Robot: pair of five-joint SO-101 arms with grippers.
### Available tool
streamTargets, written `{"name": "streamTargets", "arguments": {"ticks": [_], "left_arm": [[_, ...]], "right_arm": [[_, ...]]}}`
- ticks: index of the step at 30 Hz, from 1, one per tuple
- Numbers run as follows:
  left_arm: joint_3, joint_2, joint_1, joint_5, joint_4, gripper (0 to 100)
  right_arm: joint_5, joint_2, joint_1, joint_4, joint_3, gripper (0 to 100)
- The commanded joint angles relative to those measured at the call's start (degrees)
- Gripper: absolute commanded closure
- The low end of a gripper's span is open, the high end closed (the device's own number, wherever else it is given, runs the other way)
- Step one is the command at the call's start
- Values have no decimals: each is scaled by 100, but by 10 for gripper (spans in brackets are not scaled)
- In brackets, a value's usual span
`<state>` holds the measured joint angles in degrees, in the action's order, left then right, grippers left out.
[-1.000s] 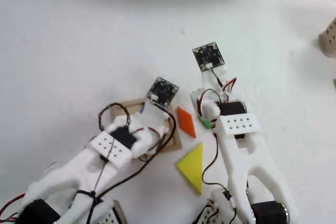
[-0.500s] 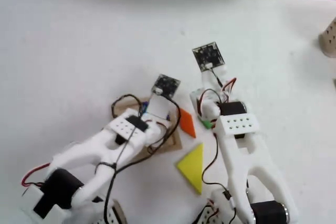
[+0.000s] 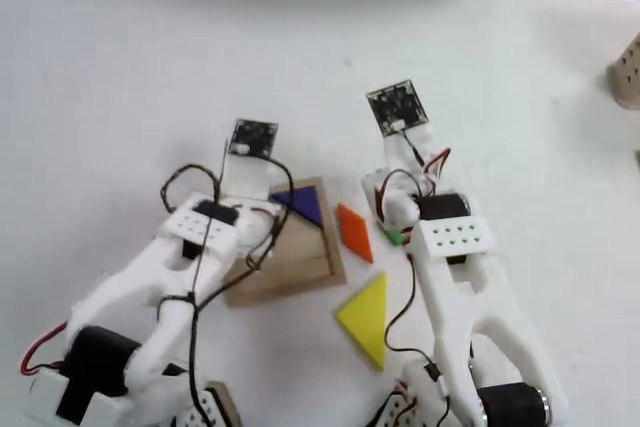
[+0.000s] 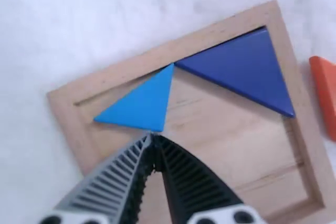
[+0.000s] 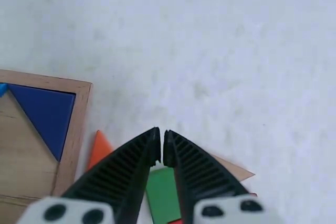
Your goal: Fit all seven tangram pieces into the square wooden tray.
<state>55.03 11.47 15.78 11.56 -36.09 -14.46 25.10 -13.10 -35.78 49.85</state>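
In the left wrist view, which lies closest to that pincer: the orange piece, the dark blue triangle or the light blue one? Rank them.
1. Light blue triangle, inside the tray, just off the left pincer.
2. Dark blue triangle, in a tray corner.
3. Orange piece, outside the tray.

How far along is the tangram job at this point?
Two of seven pieces lie in the wooden tray: the dark blue triangle and the light blue triangle. Nothing is held: the left gripper is shut over the tray, the right gripper shut above the green piece. The orange piece and yellow triangle also wait on the table.
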Motion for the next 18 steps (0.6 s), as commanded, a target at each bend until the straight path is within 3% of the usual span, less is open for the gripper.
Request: {"name": "streamTargets", "arguments": {"ticks": [1,10,18], "left_arm": [[-149,277,-92,62,-44,980],[-316,286,-505,62,-149,980],[-545,286,-286,9,-712,979]], "right_arm": [[-62,22,-13,127,-88,978],[-62,22,-13,127,-88,978],[-62,22,-13,127,-88,978]]}}
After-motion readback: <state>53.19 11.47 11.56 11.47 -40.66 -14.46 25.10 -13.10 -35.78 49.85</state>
